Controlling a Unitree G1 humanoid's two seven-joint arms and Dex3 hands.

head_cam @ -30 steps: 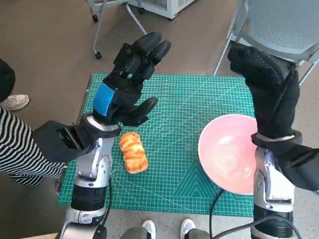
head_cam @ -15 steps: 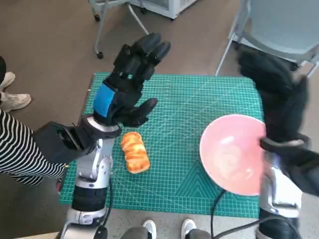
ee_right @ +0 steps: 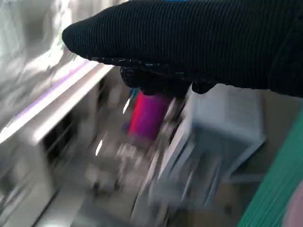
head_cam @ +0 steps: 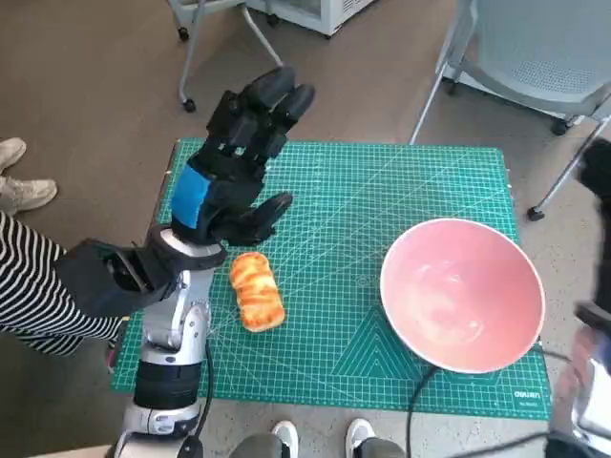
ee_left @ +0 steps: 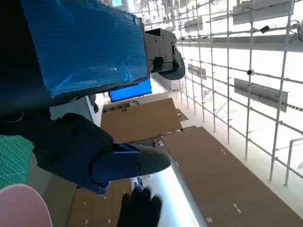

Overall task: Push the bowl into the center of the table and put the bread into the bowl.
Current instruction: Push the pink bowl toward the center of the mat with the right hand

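Observation:
The pink bowl point(head_cam: 461, 294) sits on the right part of the green mat point(head_cam: 353, 191), close to its near right corner. The bread point(head_cam: 256, 291), a golden loaf, lies on the mat's left side. My left hand point(head_cam: 239, 162) hangs raised above and just beyond the bread, fingers spread, holding nothing. Only a dark sliver of my right hand point(head_cam: 600, 172) shows at the right edge, clear of the bowl. In the left wrist view the blue-taped hand point(ee_left: 85, 42) fills the frame, with the bowl's rim point(ee_left: 23, 208) and the gloved right hand point(ee_left: 139, 210) in the distance. The right wrist view is blurred below the glove point(ee_right: 189, 42).
A grey chair point(head_cam: 535, 48) stands beyond the table's far right corner, and a wheeled stand's leg point(head_cam: 186, 67) beyond the far left. A person in a striped sleeve point(head_cam: 29, 286) sits at the left. Shoes point(head_cam: 286, 437) show at the near edge.
My right hand has swung out to the right, away from over the bowl, leaving the whole bowl uncovered. The left hand, bread and bowl have hardly moved.

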